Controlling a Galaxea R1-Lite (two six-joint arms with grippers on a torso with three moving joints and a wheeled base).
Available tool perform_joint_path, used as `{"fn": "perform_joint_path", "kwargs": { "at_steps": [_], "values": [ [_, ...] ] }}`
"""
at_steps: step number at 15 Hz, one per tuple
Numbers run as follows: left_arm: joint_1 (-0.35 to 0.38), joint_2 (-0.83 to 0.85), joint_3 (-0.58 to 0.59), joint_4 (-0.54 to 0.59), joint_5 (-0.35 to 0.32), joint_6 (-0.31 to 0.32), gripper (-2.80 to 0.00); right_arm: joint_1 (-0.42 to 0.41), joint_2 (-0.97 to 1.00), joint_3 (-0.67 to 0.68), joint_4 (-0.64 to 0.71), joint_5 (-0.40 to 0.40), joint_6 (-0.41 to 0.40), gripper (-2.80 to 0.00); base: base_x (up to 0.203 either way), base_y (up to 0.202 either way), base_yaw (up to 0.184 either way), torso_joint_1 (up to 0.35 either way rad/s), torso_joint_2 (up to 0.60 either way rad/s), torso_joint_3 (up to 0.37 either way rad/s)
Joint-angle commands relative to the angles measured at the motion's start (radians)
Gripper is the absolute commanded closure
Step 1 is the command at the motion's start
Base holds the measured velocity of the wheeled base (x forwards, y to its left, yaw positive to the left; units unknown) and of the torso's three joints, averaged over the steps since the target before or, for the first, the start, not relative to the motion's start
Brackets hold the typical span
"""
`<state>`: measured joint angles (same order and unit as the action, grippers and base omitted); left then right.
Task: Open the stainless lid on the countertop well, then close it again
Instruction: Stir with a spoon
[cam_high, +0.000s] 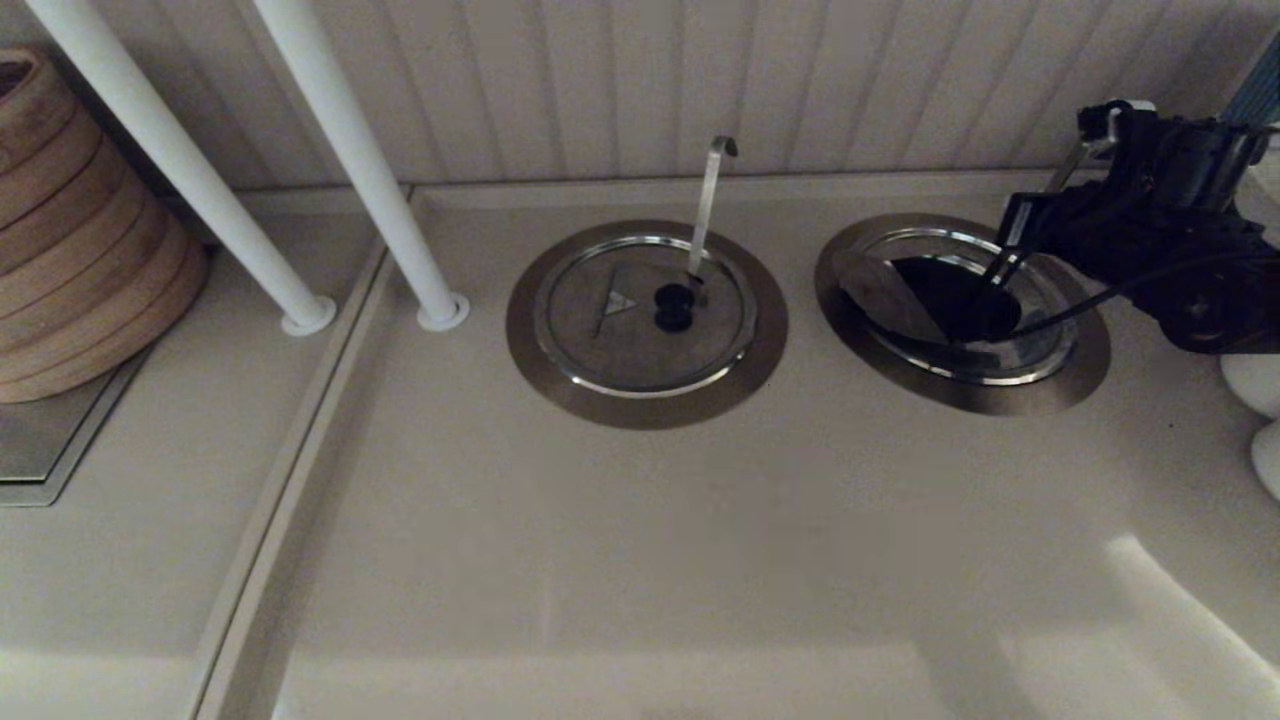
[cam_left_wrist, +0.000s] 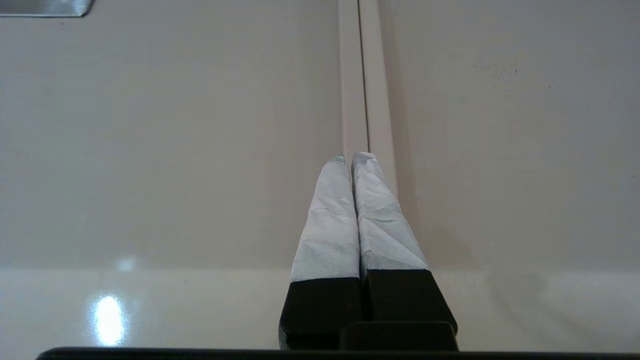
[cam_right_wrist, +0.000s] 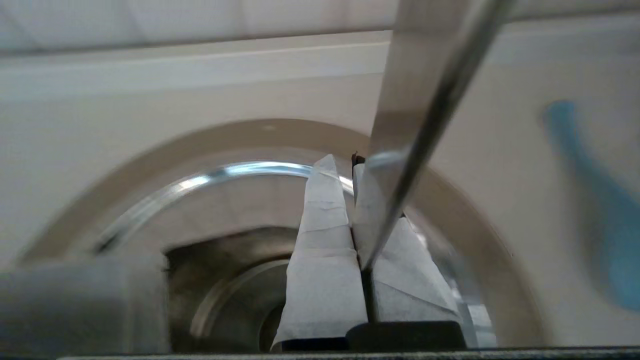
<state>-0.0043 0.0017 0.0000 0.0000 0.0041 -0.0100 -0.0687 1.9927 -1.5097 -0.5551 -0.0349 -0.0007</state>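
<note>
The countertop well (cam_high: 1000, 400) sits at the right. The stainless lid (cam_high: 880, 290) is folded open: one half lies flat, and a dark gap shows beside it. My right gripper (cam_high: 1000, 275) reaches down at the lid's back right edge, shut on it. In the right wrist view the right gripper (cam_right_wrist: 345, 162) has a black bit pinched at its tips, above the well's ring (cam_right_wrist: 165, 150). A steel strip (cam_right_wrist: 425, 100) rises from between the fingers; I cannot tell whether it is lid or ladle handle. My left gripper (cam_left_wrist: 352, 156) is shut on nothing over bare counter.
A second well (cam_high: 645, 325) with a closed lid and a hook-tipped ladle handle (cam_high: 712, 190) lies at the centre. Two white poles (cam_high: 370, 170) stand at the back left beside stacked bamboo steamers (cam_high: 70, 230). A counter seam (cam_left_wrist: 359, 75) runs ahead of the left gripper.
</note>
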Motion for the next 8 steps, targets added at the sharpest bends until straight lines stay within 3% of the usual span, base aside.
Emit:
{"fn": "perform_joint_path", "kwargs": {
  "at_steps": [1,8],
  "values": [
    [0.000,0.000,0.000,0.000,0.000,-0.001,0.00,0.000,0.054,-0.024,0.000,0.001,0.010,0.00,0.000,0.000,0.000,0.000,0.00,0.000],
    [0.000,0.000,0.000,-0.002,0.000,-0.001,0.00,0.001,0.118,-0.082,-0.008,0.000,0.051,0.00,0.000,0.000,0.000,0.000,0.00,0.000]
  ]
}}
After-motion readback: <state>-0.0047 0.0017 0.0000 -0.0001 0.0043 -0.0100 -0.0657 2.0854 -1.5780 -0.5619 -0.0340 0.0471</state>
